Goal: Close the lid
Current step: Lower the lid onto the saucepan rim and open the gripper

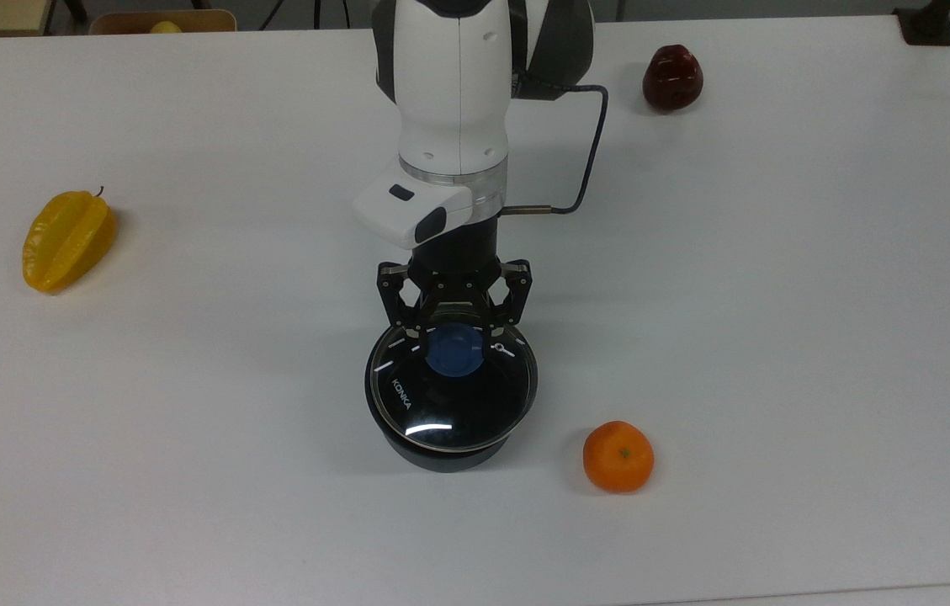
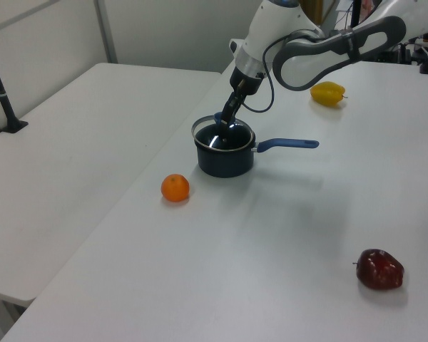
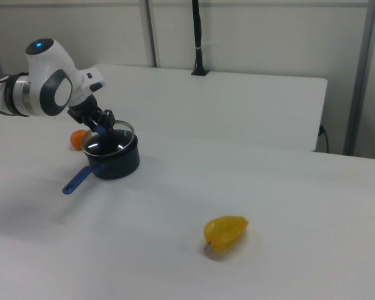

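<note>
Three fruits lie spread over the white tabletop [image 1: 777, 295] in the top view: a yellow starfruit [image 1: 68, 240] far to the top view's left, a dark red apple [image 1: 672, 77] at the upper right, and an orange [image 1: 618, 456] just beside the pot [image 1: 441, 450] on its right. In the same view the lid [image 1: 451, 404] sits over the dark pot, its KONKA lettering readable on the glass, and the gripper [image 1: 455, 337] is clenched on the lid's blue knob [image 1: 453, 351], a finger at either side of it. In the left view the arm reaches down from the upper right to the lid [image 2: 221, 135], which covers the pot [image 2: 225, 158]; the pot's blue handle [image 2: 287, 144] points toward the left view's right, the orange [image 2: 175, 187] lies near the pot and the apple [image 2: 379, 268] well apart. In the right view the lid [image 3: 115, 140] looks slightly tilted on the pot [image 3: 115, 162], with the gripper [image 3: 102, 129] at its knob and the starfruit [image 3: 225, 232] lying well apart in the foreground.
</note>
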Available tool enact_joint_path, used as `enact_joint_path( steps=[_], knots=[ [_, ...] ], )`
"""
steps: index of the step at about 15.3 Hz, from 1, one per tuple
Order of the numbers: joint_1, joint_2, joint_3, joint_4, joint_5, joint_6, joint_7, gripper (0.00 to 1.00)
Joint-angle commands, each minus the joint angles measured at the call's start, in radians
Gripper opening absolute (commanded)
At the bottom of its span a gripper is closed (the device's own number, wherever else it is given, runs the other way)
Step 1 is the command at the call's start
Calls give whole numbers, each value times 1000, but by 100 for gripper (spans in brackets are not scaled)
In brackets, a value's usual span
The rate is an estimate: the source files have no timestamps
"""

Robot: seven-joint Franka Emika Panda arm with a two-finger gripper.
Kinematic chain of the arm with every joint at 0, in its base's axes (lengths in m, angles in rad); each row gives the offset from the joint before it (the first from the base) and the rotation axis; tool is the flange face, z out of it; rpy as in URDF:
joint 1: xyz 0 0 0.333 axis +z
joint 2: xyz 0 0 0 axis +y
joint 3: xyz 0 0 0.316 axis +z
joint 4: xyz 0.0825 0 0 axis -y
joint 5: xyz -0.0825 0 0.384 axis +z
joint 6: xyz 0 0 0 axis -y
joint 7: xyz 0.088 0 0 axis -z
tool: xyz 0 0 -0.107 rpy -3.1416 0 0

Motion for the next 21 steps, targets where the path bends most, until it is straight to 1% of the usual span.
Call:
enact_joint_path(
  steps=[1,4,5,7,8,9,10,14,16,19,21],
  knots=[
    [8,-15,-10,-26,-2,-6,-5,41],
    [8,-15,-11,-34,-2,-6,-4,42],
    [7,-15,-11,-35,-2,-6,-4,44],
    [5,-14,-10,-41,-2,-3,-4,64],
    [5,-11,-11,-41,-2,-1,-1,84],
    [7,-6,-11,-41,-2,0,-1,94],
    [7,-5,-10,-41,-2,2,-1,100],
    [10,-14,-11,-40,-13,-6,-4,100],
    [8,-46,-11,-61,-13,-29,-1,100],
    [5,-155,-13,-135,-16,-124,-4,100],
    [1,-245,-13,-184,-17,-264,-4,100]
  ],
)
